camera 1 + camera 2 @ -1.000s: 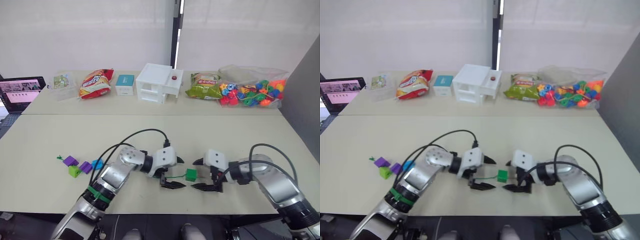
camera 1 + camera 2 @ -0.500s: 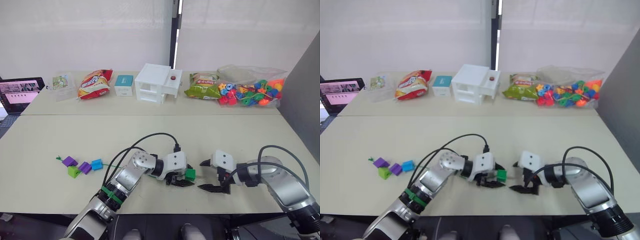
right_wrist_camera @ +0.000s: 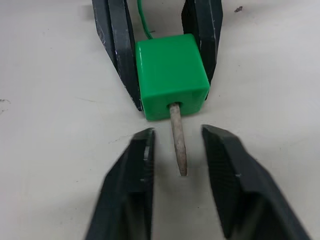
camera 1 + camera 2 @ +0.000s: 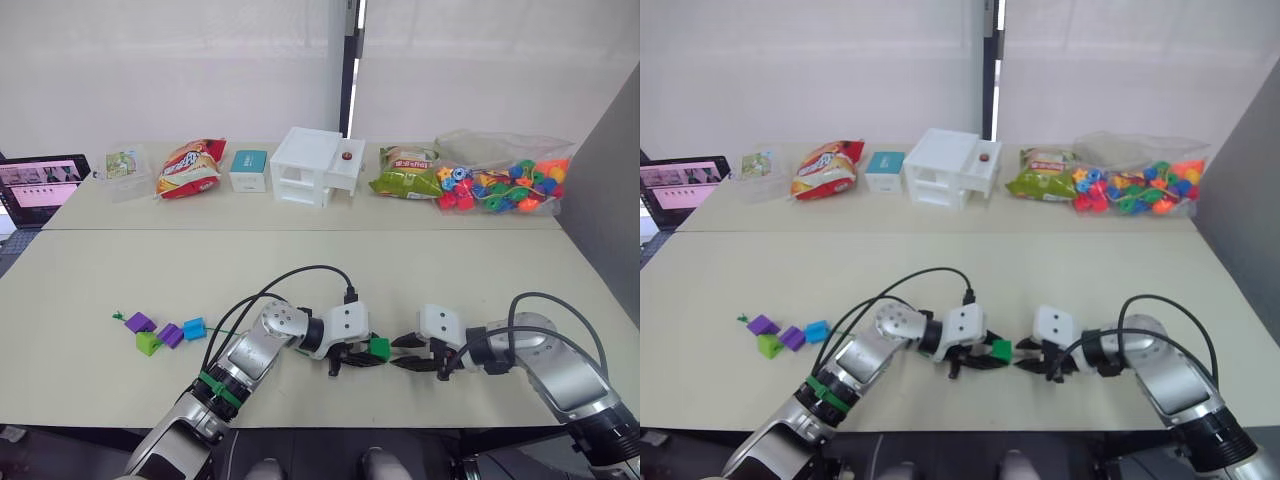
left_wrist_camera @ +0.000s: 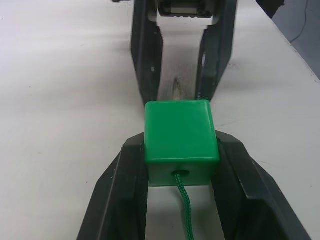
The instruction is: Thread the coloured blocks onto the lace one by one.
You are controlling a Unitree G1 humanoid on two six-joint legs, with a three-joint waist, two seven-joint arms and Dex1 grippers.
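Note:
A dark green block (image 5: 180, 135) rests on the table near its front edge, and my left gripper (image 4: 365, 355) is shut on its two sides. The lace's green cord (image 5: 186, 215) enters the block's hole on my left side. Its stiff grey tip (image 3: 178, 140) sticks out of the far face. My right gripper (image 3: 177, 134) faces the block with a finger on each side of that tip, narrowly apart and not touching it. Two purple blocks (image 4: 140, 322) (image 4: 169, 334), a blue block (image 4: 194, 327) and a lime wedge (image 4: 149, 343) lie together at the left.
Along the far table stand a laptop (image 4: 42, 185), a red snack bag (image 4: 190, 167), a teal box (image 4: 250, 169), a white drawer unit (image 4: 316, 165), a green snack bag (image 4: 406, 173) and a clear bag of beads (image 4: 505, 183). Black cables (image 4: 290, 275) arc over my arms.
My left gripper has moved right and shut on the green block. The right gripper's fingers have drawn in from wide open to a narrow gap around the lace's tip.

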